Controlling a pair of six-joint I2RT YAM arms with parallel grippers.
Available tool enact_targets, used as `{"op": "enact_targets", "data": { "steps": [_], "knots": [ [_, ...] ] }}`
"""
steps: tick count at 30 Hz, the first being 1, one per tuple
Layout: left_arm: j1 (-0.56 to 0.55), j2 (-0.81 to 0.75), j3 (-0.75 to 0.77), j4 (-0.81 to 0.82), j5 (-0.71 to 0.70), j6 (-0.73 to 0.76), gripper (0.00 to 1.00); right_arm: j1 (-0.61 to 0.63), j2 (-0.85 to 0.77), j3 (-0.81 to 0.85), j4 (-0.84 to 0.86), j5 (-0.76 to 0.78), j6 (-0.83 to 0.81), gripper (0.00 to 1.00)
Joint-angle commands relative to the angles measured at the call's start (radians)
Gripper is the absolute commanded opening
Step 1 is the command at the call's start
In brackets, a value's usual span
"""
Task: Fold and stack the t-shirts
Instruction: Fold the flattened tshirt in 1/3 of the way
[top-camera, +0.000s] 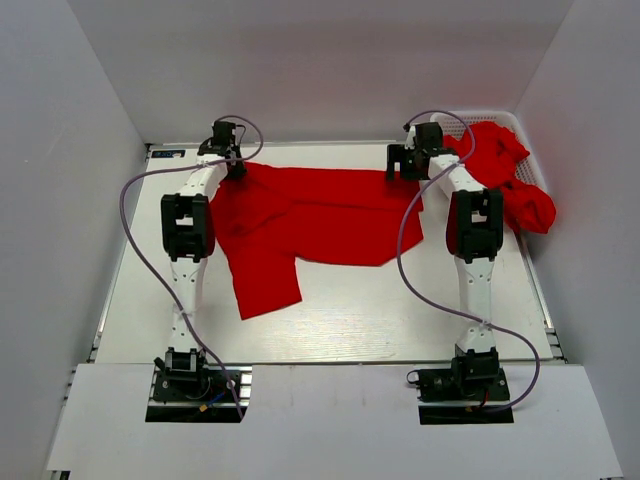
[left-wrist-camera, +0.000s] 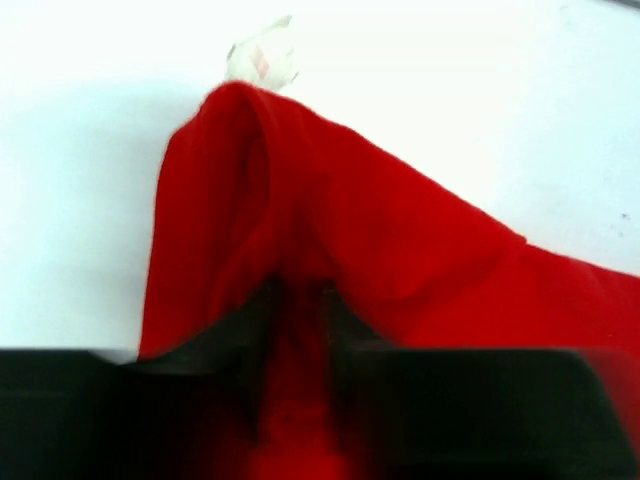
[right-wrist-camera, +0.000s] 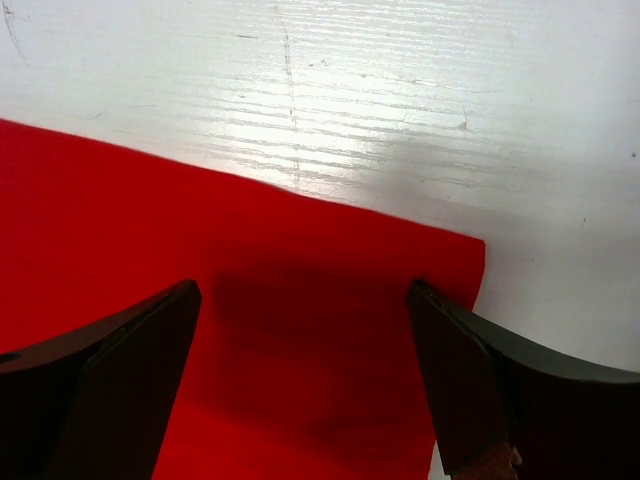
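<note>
One limp-looking t-shirt (top-camera: 320, 215): your left gripper (left-wrist-camera: 300, 310) sits narrow around a bunched corner, hold uncertain; your right gripper (right-wrist-camera: 303, 290) gapes empty above another corner worth pinching.

One bright red short-sleeved cloth t-shirt (top-camera: 320, 215) lies spread out; one heap of red cloth shirts (top-camera: 505, 175) besides, too bunched to count singly; one white plastic mesh basket (top-camera: 515, 118); one flat white table (top-camera: 400, 310); two white-and-black jointed robot arms, namely the left arm (top-camera: 188, 230) and the right arm (top-camera: 477, 230); two black two-finger grippers, one to each arm, the left gripper (top-camera: 237, 166) and the right gripper (top-camera: 400, 168); two thin purple cables, the left cable (top-camera: 124, 205) and the right cable (top-camera: 399, 245); two black base plates, the left plate (top-camera: 190, 388) and the right plate (top-camera: 465, 388); three plain white walls, the left wall (top-camera: 60, 200), the back wall (top-camera: 330, 70) and the right wall (top-camera: 590, 200).
</note>
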Motion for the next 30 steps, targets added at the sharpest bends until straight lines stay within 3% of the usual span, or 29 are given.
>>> {"op": "enact_targets", "data": {
  "steps": [1, 5, 6, 12, 15, 19, 24, 30],
  "knots": [
    [0.017, 0.025, 0.104, 0.018, 0.071, 0.022, 0.46, -0.005, 0.004, 0.045, -0.026, -0.013, -0.006, 0.90],
    [0.027, -0.056, 0.105, 0.055, 0.091, 0.022, 0.94, 0.002, -0.049, 0.066, -0.026, -0.058, -0.040, 0.90],
    [0.027, -0.076, 0.105, 0.055, 0.091, 0.022, 1.00, 0.005, -0.080, 0.066, -0.027, -0.061, -0.075, 0.90],
    [0.027, -0.252, 0.094, -0.044, 0.041, 0.036, 1.00, 0.041, -0.231, 0.013, -0.076, 0.038, -0.120, 0.90],
    [0.027, -0.376, 0.007, -0.150, 0.021, 0.025, 1.00, 0.068, -0.298, -0.072, -0.128, 0.103, -0.122, 0.90],
    [0.001, -0.576, -0.325, -0.265, 0.021, -0.052, 1.00, 0.091, -0.457, -0.270, -0.159, 0.204, -0.054, 0.90],
    [-0.033, -0.927, -0.903, -0.166, 0.191, -0.197, 1.00, 0.100, -0.607, -0.556, -0.092, 0.224, 0.047, 0.90],
    [-0.119, -1.180, -1.282, -0.226, 0.274, -0.296, 1.00, 0.103, -0.753, -0.729, -0.052, 0.183, 0.072, 0.90]
  ]
}}
